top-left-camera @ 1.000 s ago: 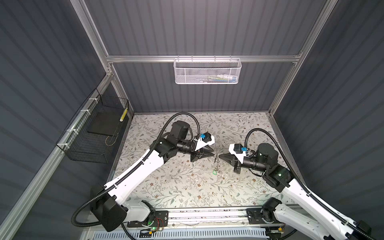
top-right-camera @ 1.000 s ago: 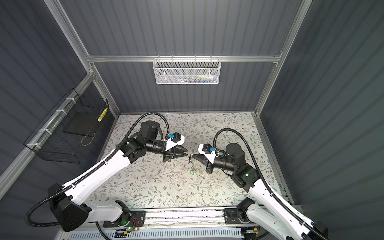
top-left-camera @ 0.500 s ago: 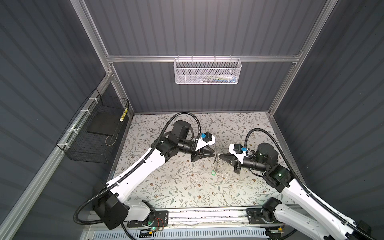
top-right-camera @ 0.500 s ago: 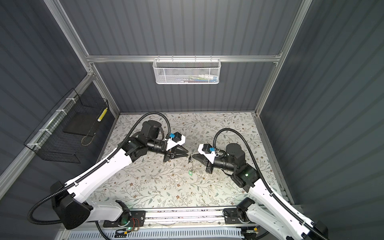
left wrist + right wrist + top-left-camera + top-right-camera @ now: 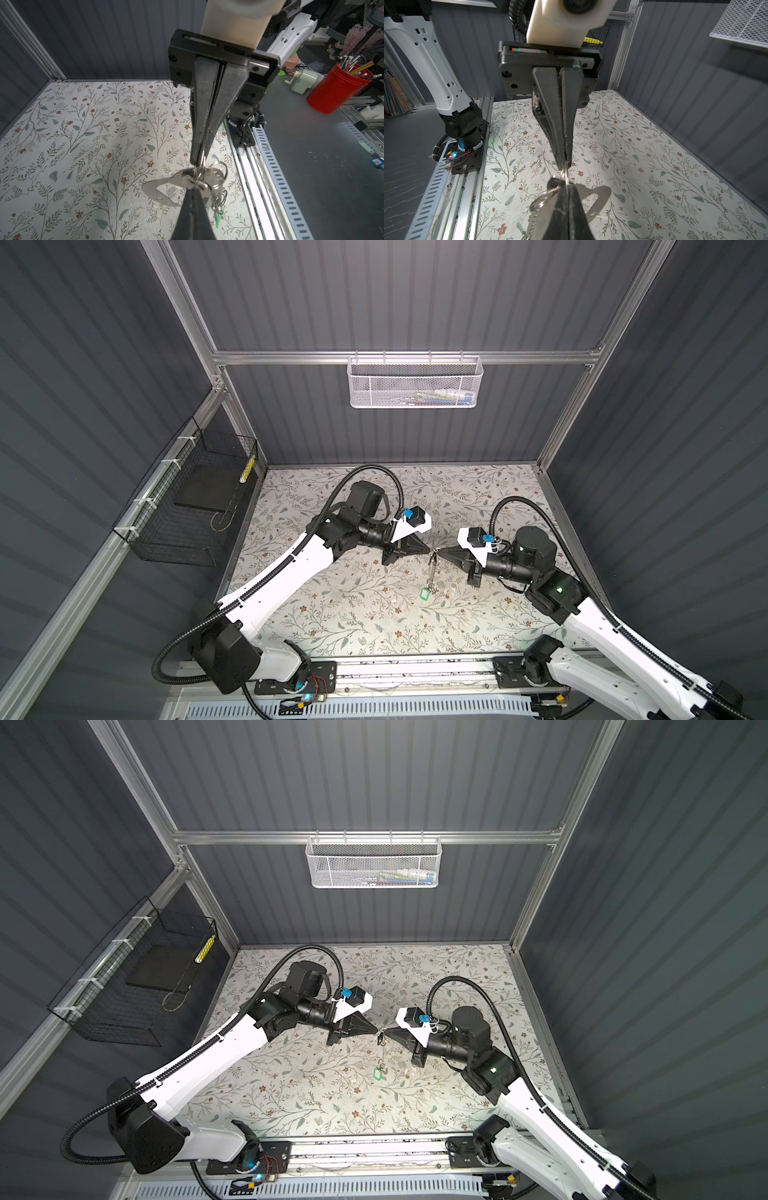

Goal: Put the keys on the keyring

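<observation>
In both top views my left claw has moved in and clenched. It now sits tip to tip with my clenched right claw at mid-frame, above the bench. The keyring is pinched between them, its green tag hanging lower in the frame. In the left wrist view, lower centre, the keyring runs into the right claw's tips, with a flat key at it. In the right wrist view, at centre, the keyring enters my left claw's tips. Both claws now grasp it, which I judge steadies it for threading. Whether the key is fully on, I cannot tell.
</observation>
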Robot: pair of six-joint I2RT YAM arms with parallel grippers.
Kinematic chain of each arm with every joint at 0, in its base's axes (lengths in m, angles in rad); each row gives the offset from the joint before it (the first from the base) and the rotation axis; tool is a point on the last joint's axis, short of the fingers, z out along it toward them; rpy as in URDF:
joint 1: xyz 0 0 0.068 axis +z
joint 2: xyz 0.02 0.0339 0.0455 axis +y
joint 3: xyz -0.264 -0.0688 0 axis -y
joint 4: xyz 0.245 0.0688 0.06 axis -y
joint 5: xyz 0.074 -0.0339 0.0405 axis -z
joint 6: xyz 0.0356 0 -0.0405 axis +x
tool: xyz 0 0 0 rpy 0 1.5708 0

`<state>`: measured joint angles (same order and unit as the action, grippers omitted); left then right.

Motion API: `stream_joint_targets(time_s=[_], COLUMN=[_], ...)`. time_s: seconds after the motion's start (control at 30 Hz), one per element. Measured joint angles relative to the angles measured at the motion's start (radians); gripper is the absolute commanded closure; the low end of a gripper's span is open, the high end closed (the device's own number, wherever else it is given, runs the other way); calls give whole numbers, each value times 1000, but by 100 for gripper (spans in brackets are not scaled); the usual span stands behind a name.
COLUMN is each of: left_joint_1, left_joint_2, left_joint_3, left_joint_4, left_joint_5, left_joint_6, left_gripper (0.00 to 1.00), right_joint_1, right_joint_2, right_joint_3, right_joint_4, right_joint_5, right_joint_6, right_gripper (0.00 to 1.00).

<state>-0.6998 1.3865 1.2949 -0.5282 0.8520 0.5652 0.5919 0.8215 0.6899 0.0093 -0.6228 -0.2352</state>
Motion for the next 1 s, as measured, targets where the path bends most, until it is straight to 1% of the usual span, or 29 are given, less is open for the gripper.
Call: stream_joint_targets(time_s=[0.1,0.13,0.2,0.23,0.3,0.5,0.6,0.8,1.0], left_joint_1=[-6,-9,-15,-16,-20,-22,-38,-107,-131], left_joint_2=[8,13,19,19,16,-63,-92,-101,-101], left_joint_3=[14,19,23,23,18,-99,-145,-201,-228], left_joint_4=[-11,-11,-10,-11,0,104,151,241,311], left_joint_5=[4,6,3,-3,-24,-123,-170,-247,-302], left_joint_6=[8,11,13,8,0,-45,-62,-89,-126], left_gripper=[100,97,77,70,66,65,65,64,66], right_joint_1=[0,0,0,0,0,0,0,0,0], right_joint_2=[-2,-3,-8,-10,-15,-31,-31,-31,-32], right_joint_3=[0,0,0,0,0,-13,-17,-17,-17], right_joint_4=[5,6,6,6,6,23,31,50,51], right_joint_5=[0,1,6,13,24,41,47,51,55], right_joint_6=[0,0,1,1,2,12,19,31,40], right_gripper=[100,100,100,100,100,100,100,100,100])
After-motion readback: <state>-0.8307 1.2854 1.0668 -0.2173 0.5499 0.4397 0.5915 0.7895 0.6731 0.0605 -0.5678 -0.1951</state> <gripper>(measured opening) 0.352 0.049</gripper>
